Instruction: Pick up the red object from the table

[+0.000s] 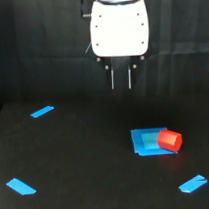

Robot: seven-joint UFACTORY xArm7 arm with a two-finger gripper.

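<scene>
Exterior view: gripper (120,79) hangs above the table (71,159), jaws slightly parted, empty. Red object (170,140) lies partly on the blue tape square, near the table's right edge.

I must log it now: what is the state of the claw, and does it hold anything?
Claw: holds nothing; fingers narrowly apart, open or closed cannot be told. The red object lies partly on the blue tape square.
</scene>
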